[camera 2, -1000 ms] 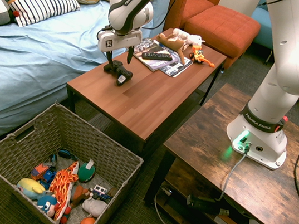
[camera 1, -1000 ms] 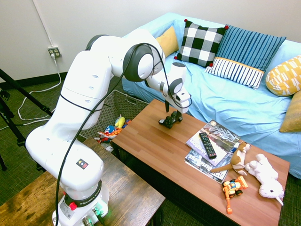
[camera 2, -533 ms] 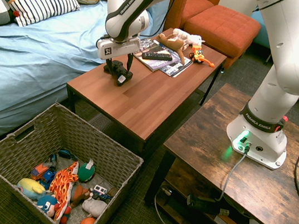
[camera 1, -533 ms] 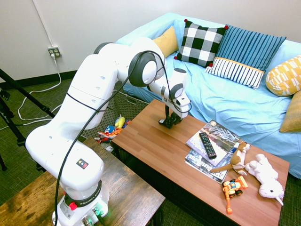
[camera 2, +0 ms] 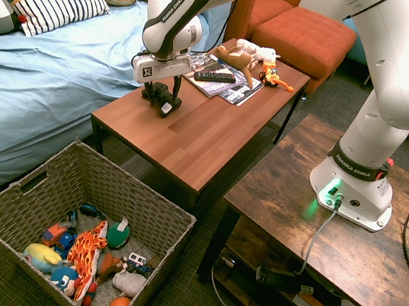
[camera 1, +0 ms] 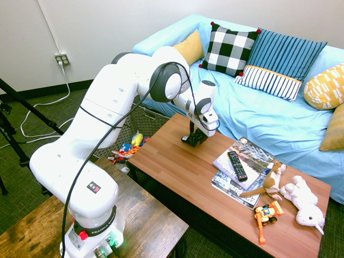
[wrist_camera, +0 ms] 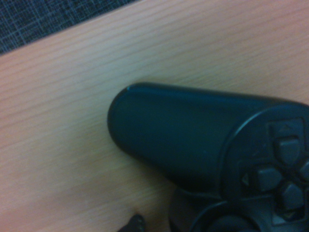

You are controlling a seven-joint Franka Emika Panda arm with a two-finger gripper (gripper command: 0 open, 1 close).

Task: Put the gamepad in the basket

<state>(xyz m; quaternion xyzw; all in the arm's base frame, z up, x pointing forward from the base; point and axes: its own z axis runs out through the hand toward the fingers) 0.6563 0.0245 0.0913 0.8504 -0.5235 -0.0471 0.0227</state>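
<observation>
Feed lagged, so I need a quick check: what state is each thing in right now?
gamepad: on the coffee table, not lifted, gripper around it.
gripper: lowered over the gamepad, fingers either side; fully open.
basket: on the floor, open-topped, toys inside.
remote control: lying flat on the magazines.

Fingers [camera 1: 194,135] down at gamepad [camera 1: 194,138] on coffee table [camera 1: 177,166].
</observation>
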